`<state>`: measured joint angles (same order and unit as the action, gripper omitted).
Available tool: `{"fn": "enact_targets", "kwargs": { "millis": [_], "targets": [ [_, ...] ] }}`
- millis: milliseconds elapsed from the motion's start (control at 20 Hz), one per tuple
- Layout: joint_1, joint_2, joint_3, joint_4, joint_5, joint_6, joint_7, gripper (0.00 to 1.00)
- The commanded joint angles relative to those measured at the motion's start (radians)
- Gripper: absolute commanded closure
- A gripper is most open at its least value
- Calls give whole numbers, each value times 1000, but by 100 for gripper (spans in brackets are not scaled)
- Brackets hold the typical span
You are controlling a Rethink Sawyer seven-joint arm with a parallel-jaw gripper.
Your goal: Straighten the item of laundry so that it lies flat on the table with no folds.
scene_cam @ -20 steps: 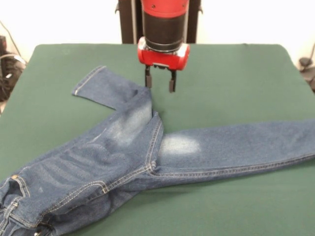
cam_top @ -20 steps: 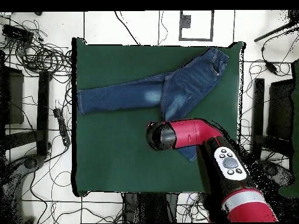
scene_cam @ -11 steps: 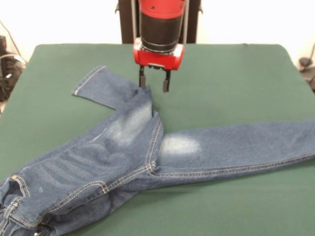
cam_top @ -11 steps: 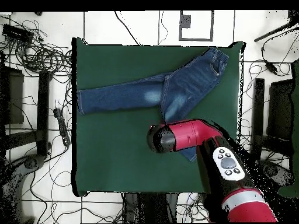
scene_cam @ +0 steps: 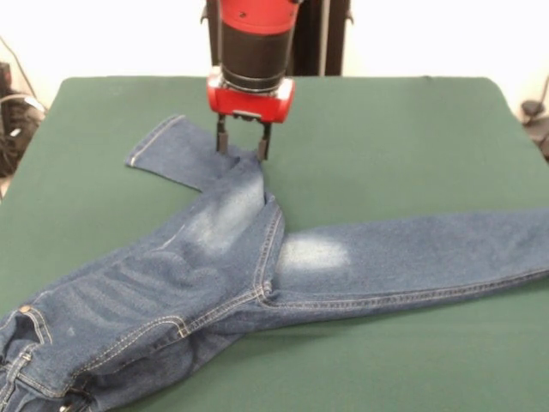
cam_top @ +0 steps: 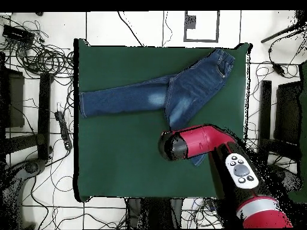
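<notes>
1. While one leg lies bent, jeans (scene_cam: 240, 275) sprawl across the green worktop (scene_cam: 386, 129), waistband at one corner.
2. Red arm's tool (scene_cam: 243, 144), fingers apart, empty, hangs over the bent leg.

A pale tiled floor (cam_top: 120, 24) with dark grout lines surrounds the table on all sides. Tangled black cables (cam_top: 42, 57) lie across the tiles off the table's left edge in the overhead view, with more cables (cam_top: 273, 66) off its right edge. Dark pieces of equipment (cam_top: 12, 99) stand at the far left, and another dark block (cam_top: 286, 111) sits at the right. In the front view a plain light wall (scene_cam: 429, 39) fills the background, evenly lit, with a black stand (scene_cam: 536, 116) behind the arm
</notes>
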<state>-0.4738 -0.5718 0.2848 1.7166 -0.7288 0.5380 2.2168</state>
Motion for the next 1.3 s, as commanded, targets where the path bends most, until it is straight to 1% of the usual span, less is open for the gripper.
{"fn": "enact_targets", "kwargs": {
  "millis": [50,250,550,1000,1300],
  "targets": [
    [-34,43,135,81,-65,22,-295,0],
    [-68,49,165,94,-91,20,-325,0],
    [-152,53,225,113,-111,42,-389,0],
    [-216,53,278,133,-133,69,-402,0],
    [-245,38,309,143,-130,104,-413,0]
  ]
}}
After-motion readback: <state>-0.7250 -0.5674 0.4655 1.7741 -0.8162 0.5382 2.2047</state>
